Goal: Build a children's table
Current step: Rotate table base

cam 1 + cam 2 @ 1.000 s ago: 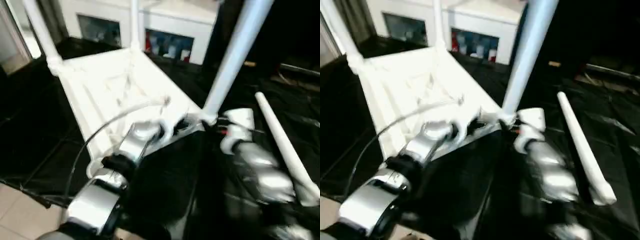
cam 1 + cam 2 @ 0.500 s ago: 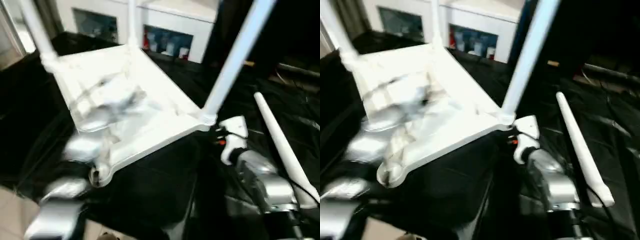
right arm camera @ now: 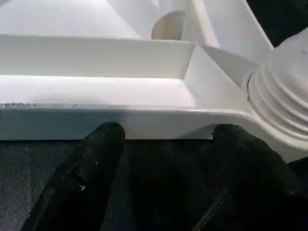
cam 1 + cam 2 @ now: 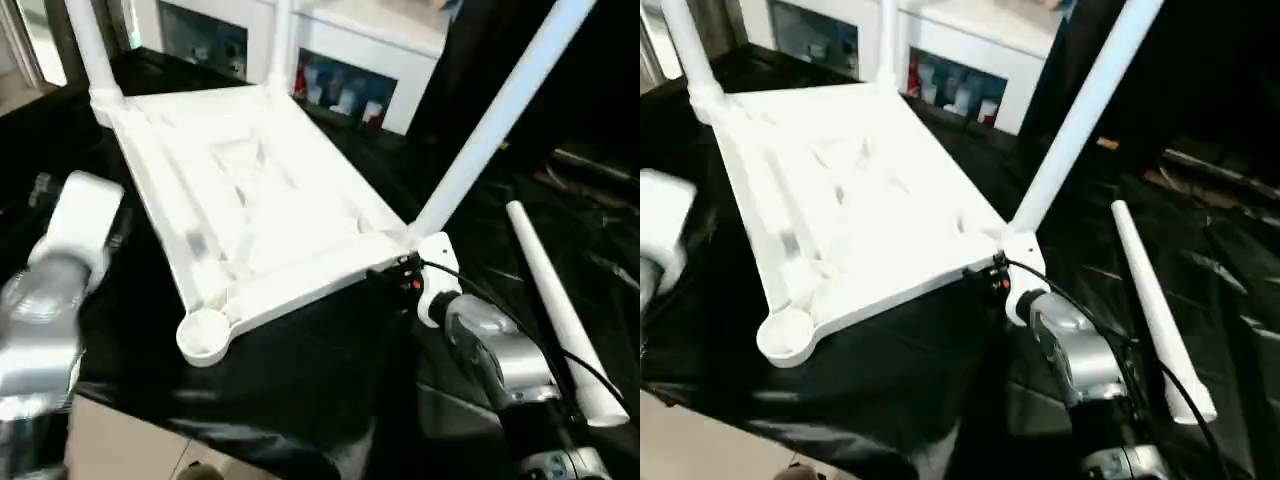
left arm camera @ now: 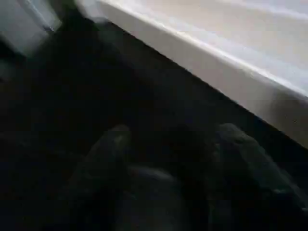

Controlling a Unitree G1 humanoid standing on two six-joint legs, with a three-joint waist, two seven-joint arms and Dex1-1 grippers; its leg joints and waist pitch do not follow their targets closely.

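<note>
Nearest the robot, the empty corner socket (image 4: 203,335) of the upturned table top (image 4: 250,200) lies over the black-draped work surface (image 4: 300,380). It is the one socket with no leg, so the table is judged three-quarters built. The fourth leg (image 4: 556,305) lies loose on the black cover, off to the robot's right, apart from the top.

The likely trouble is the top shifting. It sits askew with its near corner short of the drape's edge, and nothing grips it, so a push while seating the last leg could slide it off or tip it on its three standing legs. The loose leg is round and could roll away if nudged.

The right gripper (image 3: 163,139) is low at the top's near right corner, just below the rim, beside the collar (image 3: 284,106) of the mounted leg (image 4: 495,115). Its two black fingers (image 3: 96,159) are spread and hold nothing; whether they touch the rim cannot be told. Its silver forearm reaches forward and slightly inward.

The left arm is drawn out to the left of the top, wrist raised, clear of the table. In its wrist view the left gripper (image 5: 168,173) has its fingers parted over dark cloth, empty, with the top's white edge beyond.

Farther off, two more legs (image 4: 90,50) stand in the far sockets before a white cabinet (image 4: 350,50).
</note>
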